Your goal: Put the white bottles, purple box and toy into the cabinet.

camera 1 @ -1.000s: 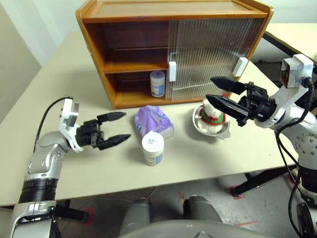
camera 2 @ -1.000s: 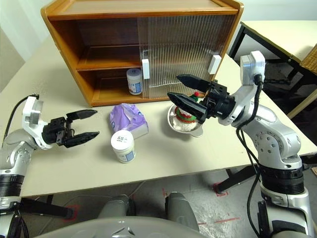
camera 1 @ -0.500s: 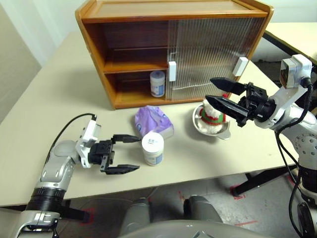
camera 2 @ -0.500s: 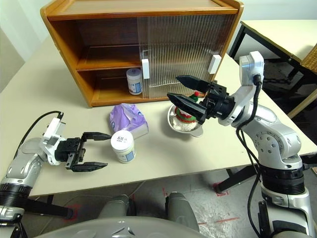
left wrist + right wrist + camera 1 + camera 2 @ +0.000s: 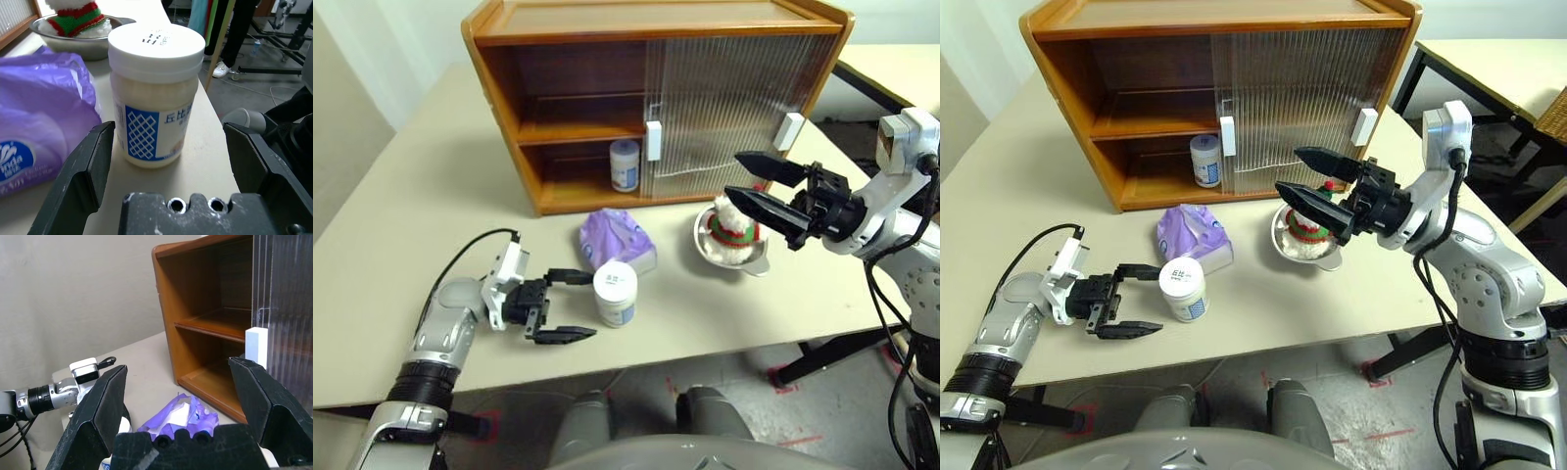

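Having dropped low toward the tabletop, the left end effector is flanking the white bottle with fingers apart, setting up a grasp.

A pale beige worktop fills the scene. Beyond its far right corner stands a second beige table on black legs. Below the worktop's near edge lies grey floor with red tape marks. A plain pale wall rises behind the worktop.
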Robot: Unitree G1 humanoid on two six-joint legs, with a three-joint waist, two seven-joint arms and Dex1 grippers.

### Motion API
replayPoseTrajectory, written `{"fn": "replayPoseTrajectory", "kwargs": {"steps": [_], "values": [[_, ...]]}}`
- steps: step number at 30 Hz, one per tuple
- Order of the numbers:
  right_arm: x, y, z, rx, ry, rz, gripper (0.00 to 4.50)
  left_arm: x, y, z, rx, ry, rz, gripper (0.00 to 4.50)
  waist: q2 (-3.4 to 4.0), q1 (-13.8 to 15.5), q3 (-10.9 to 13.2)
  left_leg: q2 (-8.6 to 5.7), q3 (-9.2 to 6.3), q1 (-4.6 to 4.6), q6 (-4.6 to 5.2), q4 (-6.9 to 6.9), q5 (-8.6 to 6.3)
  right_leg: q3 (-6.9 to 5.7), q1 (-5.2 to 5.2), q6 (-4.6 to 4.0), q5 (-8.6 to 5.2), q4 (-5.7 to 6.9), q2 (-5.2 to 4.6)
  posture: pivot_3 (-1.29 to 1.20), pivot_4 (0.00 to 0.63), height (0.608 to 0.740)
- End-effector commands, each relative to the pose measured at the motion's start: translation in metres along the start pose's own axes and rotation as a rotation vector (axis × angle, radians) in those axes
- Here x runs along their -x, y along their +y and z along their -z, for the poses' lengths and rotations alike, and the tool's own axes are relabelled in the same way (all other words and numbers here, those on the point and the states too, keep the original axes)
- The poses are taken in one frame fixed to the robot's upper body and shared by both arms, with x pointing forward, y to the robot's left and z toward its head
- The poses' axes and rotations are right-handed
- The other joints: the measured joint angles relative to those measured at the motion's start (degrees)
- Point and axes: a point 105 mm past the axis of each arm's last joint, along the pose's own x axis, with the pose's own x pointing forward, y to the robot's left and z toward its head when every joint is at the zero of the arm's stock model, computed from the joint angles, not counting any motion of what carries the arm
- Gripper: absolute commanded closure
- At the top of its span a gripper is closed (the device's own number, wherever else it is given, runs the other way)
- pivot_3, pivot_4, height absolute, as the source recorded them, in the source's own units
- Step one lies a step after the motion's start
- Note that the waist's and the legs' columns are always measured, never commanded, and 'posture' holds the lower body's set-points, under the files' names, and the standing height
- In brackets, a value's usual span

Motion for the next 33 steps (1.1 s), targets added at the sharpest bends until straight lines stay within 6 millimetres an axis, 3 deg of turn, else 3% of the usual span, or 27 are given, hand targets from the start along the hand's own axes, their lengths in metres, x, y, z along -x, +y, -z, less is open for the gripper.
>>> {"fn": "replayPoseTrajectory", "kwargs": {"steps": [1, 6, 27, 33], "values": [[0.002, 0.002, -0.004, 0.013, 0.006, 0.004, 0.00, -0.005, 0.000, 0.006, 0.000, 0.018, 0.022, 0.01, 0.00, -0.09, 0.00, 0.00, 0.01, 0.00, 0.00, 0.00, 0.00, 0.01, -0.01, 0.01, 0.00, 0.00, 0.01, -0.05, 0.000, 0.740], [0.006, 0.003, -0.004, 0.016, 0.011, 0.015, 0.00, -0.010, 0.002, 0.010, 0.000, 0.013, 0.033, 0.01, 0.00, -0.13, 0.00, 0.01, 0.01, 0.00, 0.00, 0.00, 0.00, 0.01, -0.01, 0.44, 0.25, -0.01, 0.05, -0.06, 0.000, 0.740], [0.008, 0.004, -0.003, 0.014, 0.012, 0.034, 0.00, -0.023, 0.006, 0.013, 0.014, -0.017, 0.034, 0.01, 0.00, -0.23, 0.00, 0.01, 0.02, -0.01, 0.00, 0.00, 0.00, 0.02, -0.01, 0.44, 0.23, -0.03, 0.05, -0.08, 0.000, 0.740], [0.008, 0.003, -0.002, 0.013, 0.011, 0.033, 0.00, -0.024, 0.007, 0.012, 0.017, -0.027, 0.022, 1.43, 0.00, -0.23, 0.00, 0.00, 0.02, -0.01, 0.00, 0.00, 0.00, 0.02, -0.01, 0.45, 0.23, -0.04, 0.06, -0.07, 0.000, 0.740]]}}
